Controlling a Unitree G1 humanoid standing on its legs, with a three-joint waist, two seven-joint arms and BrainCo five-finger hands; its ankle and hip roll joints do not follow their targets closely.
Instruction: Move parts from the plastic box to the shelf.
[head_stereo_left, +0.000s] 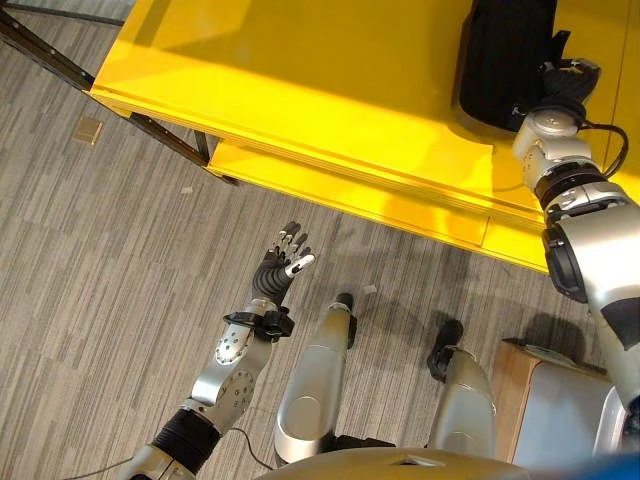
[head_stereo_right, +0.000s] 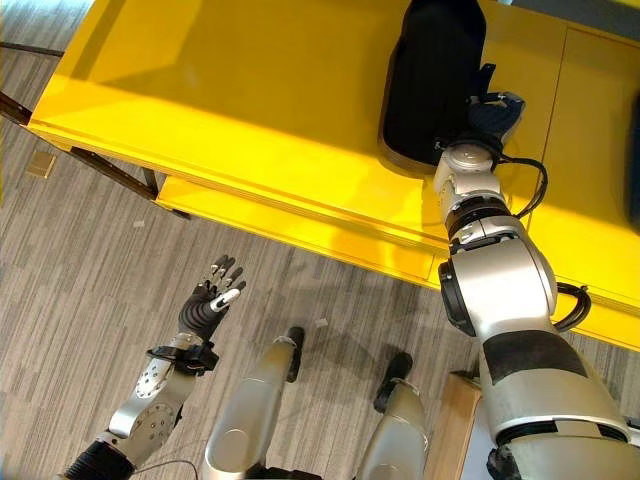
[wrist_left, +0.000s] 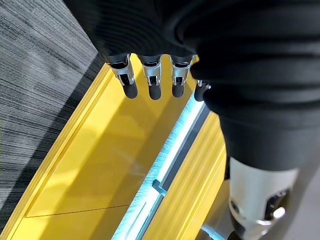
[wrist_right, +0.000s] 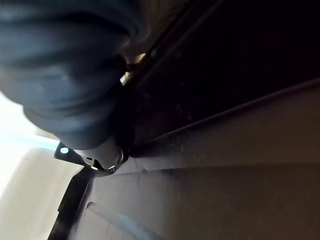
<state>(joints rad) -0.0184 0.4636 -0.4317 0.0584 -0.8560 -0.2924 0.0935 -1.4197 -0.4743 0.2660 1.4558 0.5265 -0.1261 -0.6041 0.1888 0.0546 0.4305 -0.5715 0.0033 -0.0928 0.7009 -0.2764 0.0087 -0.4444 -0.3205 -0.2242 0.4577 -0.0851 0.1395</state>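
A large black part lies on the top level of the yellow shelf, right of centre. My right hand is right against the part's right side; the part's dark surface looms very close in the right wrist view. My left hand hangs open over the floor in front of the shelf, fingers straight and holding nothing. Beyond those fingers the left wrist view takes in the yellow shelf.
A lower yellow level juts out under the top one. The shelf's dark metal frame runs to the far left. A grey container with a tan edge stands on the floor at my right. A small tan plate lies on the carpet.
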